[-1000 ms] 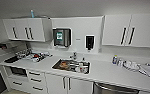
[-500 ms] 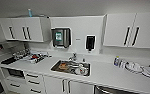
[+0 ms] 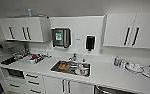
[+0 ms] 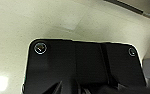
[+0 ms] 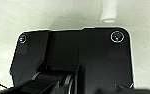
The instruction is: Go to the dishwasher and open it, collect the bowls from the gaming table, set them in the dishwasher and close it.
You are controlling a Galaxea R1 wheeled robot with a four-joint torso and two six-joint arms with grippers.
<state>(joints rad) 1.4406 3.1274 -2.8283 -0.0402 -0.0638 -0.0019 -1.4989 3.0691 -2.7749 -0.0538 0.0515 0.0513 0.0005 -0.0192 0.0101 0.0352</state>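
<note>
- Head view faced a kitchenette: white worktop [image 3: 108, 75] ran across the whole wall, white backsplash above it.
- Steel sink [image 3: 70, 68] was set into the worktop near the middle, with dishes inside and a tap behind it.
- Upper white cabinets with dark bar handles hung on the left [image 3: 22, 29] and on the right [image 3: 131, 30].
- Paper towel dispenser [image 3: 61, 37] was mounted on the wall above the sink; a smaller dark soap dispenser [image 3: 90, 42] sat on the wall beside it.
- Blue bottle [image 3: 29, 12] stood on top of the left upper cabinets.
- Left part of the worktop carried a clutter of small items [image 3: 36, 58], too blurred to name.
- Right part of the worktop held a bottle with a blue label [image 3: 116, 61] and, near it, some white dishes or cloths [image 3: 133, 67]; could not tell which.
- White drawers with dark handles [image 3: 33, 81] sat under the worktop on the left, white cabinet doors [image 3: 63, 86] under the sink.
- Dishwasher [image 3: 103, 90]: grey steel top edge showed under the worktop right of the sink, at the bottom edge of the head view; it looked shut.
- Both wrist views looked down at pale speckled floor [image 4: 28, 22] past the robot's dark plate.
- Left gripper and right gripper: fingers couldn't be made out, can't tell released or clenched.
</note>
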